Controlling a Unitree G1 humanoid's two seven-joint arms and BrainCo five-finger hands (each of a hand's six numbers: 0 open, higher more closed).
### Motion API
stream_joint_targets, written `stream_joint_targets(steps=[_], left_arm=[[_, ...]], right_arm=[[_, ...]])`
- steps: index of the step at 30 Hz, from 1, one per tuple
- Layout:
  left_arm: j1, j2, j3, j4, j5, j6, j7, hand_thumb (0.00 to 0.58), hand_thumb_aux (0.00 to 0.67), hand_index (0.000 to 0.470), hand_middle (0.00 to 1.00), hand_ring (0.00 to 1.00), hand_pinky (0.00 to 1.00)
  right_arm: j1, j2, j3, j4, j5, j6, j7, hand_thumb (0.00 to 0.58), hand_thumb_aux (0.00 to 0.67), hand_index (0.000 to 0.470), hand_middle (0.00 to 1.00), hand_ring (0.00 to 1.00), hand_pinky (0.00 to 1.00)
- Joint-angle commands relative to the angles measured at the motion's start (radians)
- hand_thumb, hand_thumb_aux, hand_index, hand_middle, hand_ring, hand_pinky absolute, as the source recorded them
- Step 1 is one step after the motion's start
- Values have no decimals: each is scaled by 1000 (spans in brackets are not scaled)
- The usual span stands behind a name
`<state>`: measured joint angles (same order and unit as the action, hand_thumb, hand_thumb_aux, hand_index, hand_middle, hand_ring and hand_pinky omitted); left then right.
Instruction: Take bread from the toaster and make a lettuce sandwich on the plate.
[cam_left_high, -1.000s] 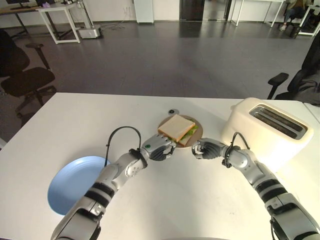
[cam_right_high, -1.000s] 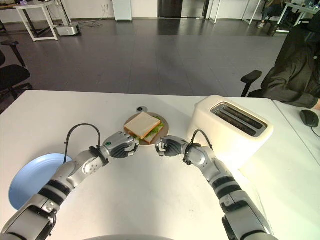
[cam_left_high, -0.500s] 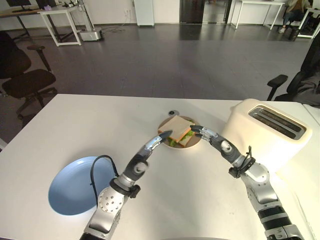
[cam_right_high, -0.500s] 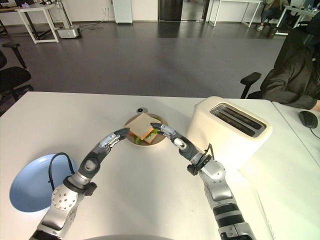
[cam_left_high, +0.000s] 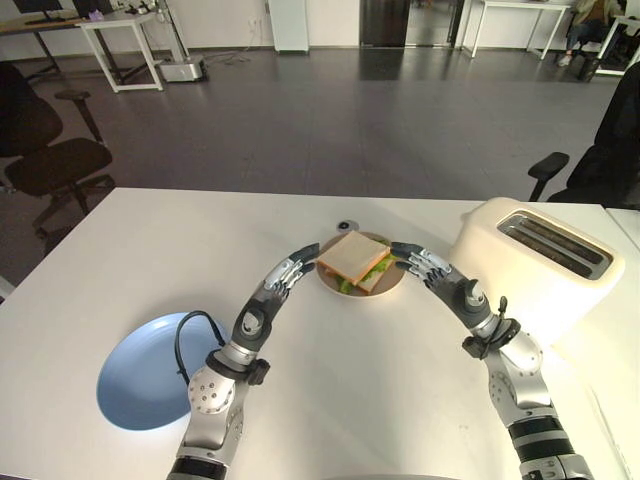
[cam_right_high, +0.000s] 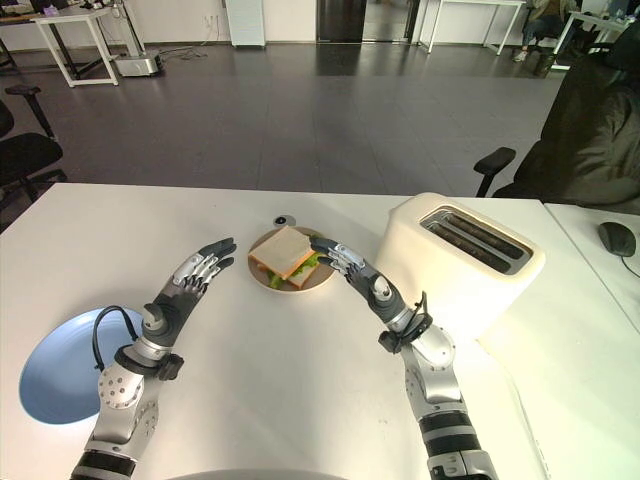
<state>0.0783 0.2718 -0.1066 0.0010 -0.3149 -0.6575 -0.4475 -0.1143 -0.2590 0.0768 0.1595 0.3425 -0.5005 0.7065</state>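
Observation:
A sandwich (cam_left_high: 353, 257) of two bread slices with green lettuce between them lies on a small round brown plate (cam_left_high: 389, 283) at the middle of the white table. My left hand (cam_left_high: 277, 281) is open just left of the plate, fingers stretched toward the sandwich, holding nothing. On the plate's right side my right hand (cam_left_high: 432, 271) is also open and empty, its fingertips near the plate's rim. The cream toaster (cam_left_high: 535, 262) stands at the right, and I see no bread sticking out of its slots (cam_left_high: 553, 240).
A light blue plate (cam_left_high: 148, 370) lies at the table's front left. A small round dark fitting (cam_left_high: 345, 224) sits in the table behind the brown plate. A computer mouse (cam_right_high: 619, 236) rests on a neighbouring table at far right. Office chairs stand beyond the table's edges.
Both hands went from curled in front of the plate to open and stretched. The left has since drawn back from the sandwich to the left; the right has shifted slightly rightward.

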Motion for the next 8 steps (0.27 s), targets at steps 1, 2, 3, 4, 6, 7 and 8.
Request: stream_joint_targets(steps=[1,2,3,4,6,7,8], left_arm=[[2,-18,5,5,-2,-6,-27,0,0,0,0,0,0],[7,-22,4,5,2,-10,-33,0,0,0,0,0,0],[11,-26,2,2,4,-11,-39,0,0,0,0,0,0],[10,-29,0,1,2,-10,-46,0,0,0,0,0,0],[7,-37,-1,-1,-17,-1,-61,0,0,0,0,0,0],[4,-40,0,1,-28,6,-67,0,0,0,0,0,0],[3,-44,2,2,-37,12,-72,0,0,0,0,0,0]], right_arm=[[13,3,-18,-13,-1,-9,5,0,0,0,0,0,0],[12,6,-19,-13,1,-11,6,0,0,0,0,0,0],[10,8,-21,-13,6,-10,7,0,0,0,0,0,0],[10,12,-25,-15,12,-6,4,0,0,0,0,0,0],[7,18,-40,-19,33,10,-4,0,0,0,0,0,0],[3,21,-48,-20,44,20,-8,0,0,0,0,0,0],[-1,24,-57,-21,56,31,-8,0,0,0,0,0,0]])
